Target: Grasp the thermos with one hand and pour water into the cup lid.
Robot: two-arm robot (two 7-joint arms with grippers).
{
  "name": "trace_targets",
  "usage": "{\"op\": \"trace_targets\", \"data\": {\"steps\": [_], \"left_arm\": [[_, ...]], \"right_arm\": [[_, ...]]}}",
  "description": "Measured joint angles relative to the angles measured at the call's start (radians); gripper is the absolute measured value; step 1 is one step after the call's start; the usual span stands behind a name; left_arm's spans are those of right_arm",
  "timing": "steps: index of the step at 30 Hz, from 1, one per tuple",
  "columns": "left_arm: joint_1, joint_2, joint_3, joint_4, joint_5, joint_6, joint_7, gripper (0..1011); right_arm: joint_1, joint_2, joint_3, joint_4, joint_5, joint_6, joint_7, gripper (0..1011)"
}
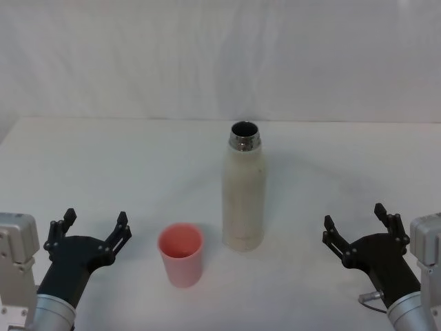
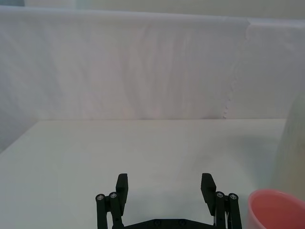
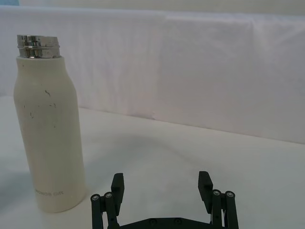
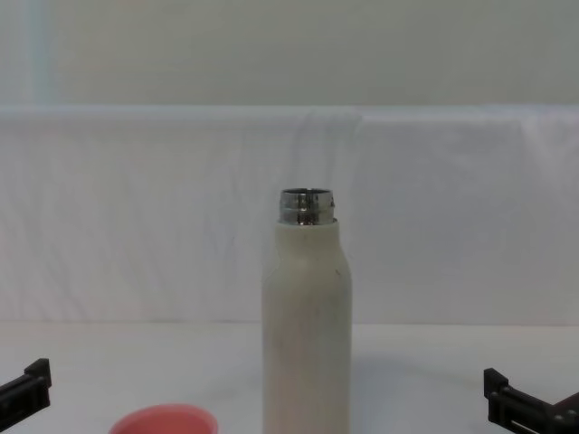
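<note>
While both claws sit spread, I see the cup lid (image 1: 181,254) just beside my left gripper (image 1: 96,226). The thermos (image 1: 244,191) stands upright between it and my right gripper (image 1: 354,222), well apart.

You've got a cream-white thermos (image 1: 244,200) with a shiny steel neck and faint dark scuffs. Just left of the thermos, the cup lid (image 1: 181,254) is salmon pink. Both grippers are black; the table (image 1: 103,165) is plain white.
</note>
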Motion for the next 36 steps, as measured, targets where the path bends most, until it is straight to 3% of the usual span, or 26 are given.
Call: {"op": "trace_targets", "data": {"steps": [36], "left_arm": [[0.0, 0.0, 0.0, 0.0, 0.0, 0.0, 0.0, 1001]], "right_arm": [[0.0, 0.0, 0.001, 0.0, 0.0, 0.001, 0.001, 1001]]}}
